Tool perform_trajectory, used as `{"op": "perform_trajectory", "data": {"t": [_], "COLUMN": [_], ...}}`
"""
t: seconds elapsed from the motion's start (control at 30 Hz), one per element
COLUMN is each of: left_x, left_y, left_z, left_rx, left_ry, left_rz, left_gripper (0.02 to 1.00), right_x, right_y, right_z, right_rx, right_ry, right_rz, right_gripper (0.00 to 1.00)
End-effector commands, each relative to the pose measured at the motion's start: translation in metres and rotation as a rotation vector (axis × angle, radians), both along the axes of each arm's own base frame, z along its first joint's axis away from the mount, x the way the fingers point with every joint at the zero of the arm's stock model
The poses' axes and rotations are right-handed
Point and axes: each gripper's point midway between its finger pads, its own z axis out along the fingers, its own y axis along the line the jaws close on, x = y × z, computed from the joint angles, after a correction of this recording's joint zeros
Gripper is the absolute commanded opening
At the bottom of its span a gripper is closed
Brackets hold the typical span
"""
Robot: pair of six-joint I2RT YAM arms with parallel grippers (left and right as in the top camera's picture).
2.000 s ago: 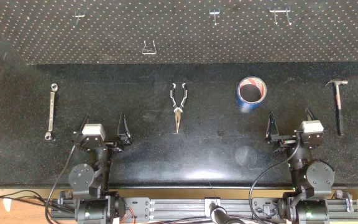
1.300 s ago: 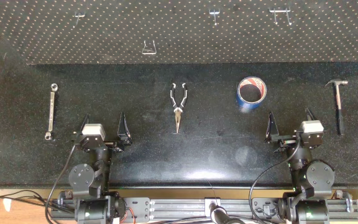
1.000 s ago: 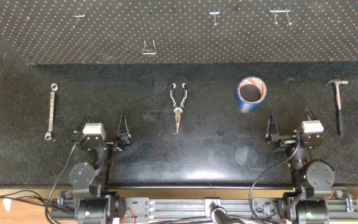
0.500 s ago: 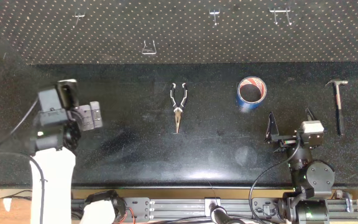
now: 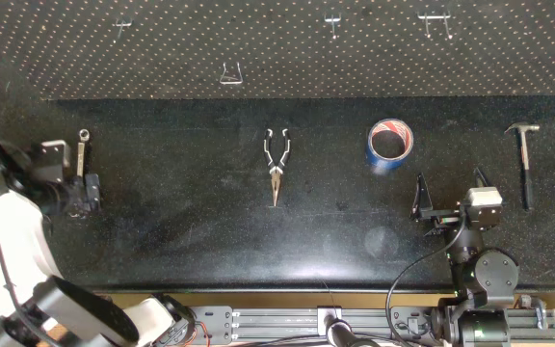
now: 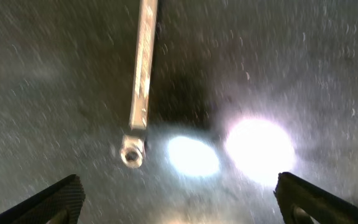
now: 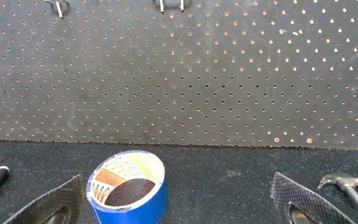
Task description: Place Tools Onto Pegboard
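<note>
A silver wrench [image 5: 83, 149] lies at the table's far left. My left gripper [image 5: 77, 196] hangs open above its lower part. In the left wrist view the wrench [image 6: 143, 68] and its ring end [image 6: 132, 152] lie ahead of the left gripper [image 6: 179, 208], nearer one finger, with nothing between the fingers. Pliers [image 5: 277, 164] lie mid-table, a blue tape roll [image 5: 390, 143] to their right, and a hammer [image 5: 524, 164] at the far right. My right gripper [image 5: 449, 198] rests open near its base. Its wrist view faces the tape roll [image 7: 128, 186] and the pegboard [image 7: 179, 74].
The pegboard [image 5: 277, 48] runs along the back, with wire hooks [image 5: 230, 74] at left centre and others [image 5: 332, 19] [image 5: 435, 21] near the top. The black table [image 5: 210, 231] has free room between the tools and along the front.
The left arm has swung from its rest spot near the front out to the far left, above the wrench. The right arm and the tools have not moved.
</note>
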Motion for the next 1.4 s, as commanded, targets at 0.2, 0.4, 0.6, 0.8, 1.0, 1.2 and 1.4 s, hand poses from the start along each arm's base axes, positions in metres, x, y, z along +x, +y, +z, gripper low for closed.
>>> {"op": "perform_trajectory", "data": {"t": [0.2,0.4,0.6,0.8,1.0,1.2,1.4], "left_x": [0.057,0.066,0.081,0.088,0.089,0.086,0.087], "left_y": [0.041,0.048,0.043,0.040,0.041,0.040,0.041], "left_z": [-0.010,-0.046,-0.072,-0.080,-0.080,-0.082,-0.082], "left_rx": [-0.053,-0.084,-0.096,-0.095,-0.088,-0.095,-0.091], "left_ry": [-0.030,-0.002,0.010,0.011,0.009,0.023,0.018], "left_rz": [-0.031,-0.032,-0.064,-0.082,-0.082,-0.084,-0.084], "left_gripper": [0.993,0.993,0.993,0.996,0.706,0.185,0.029], "right_x": [0.000,0.000,0.000,0.000,0.000,0.000,0.000], "right_y": [-0.001,-0.001,-0.001,-0.001,-0.001,-0.001,-0.001], "right_z": [-0.001,-0.001,-0.001,-0.001,-0.001,-0.001,-0.001], "right_rx": [-0.007,-0.007,-0.007,-0.007,-0.007,-0.007,-0.007], "right_ry": [0.000,0.000,0.000,0.000,0.000,0.000,0.000], "right_rz": [-0.003,-0.003,-0.003,-0.003,-0.003,-0.003,-0.003], "right_gripper": [0.976,0.976,0.976,0.976,0.976,0.976,0.976]}}
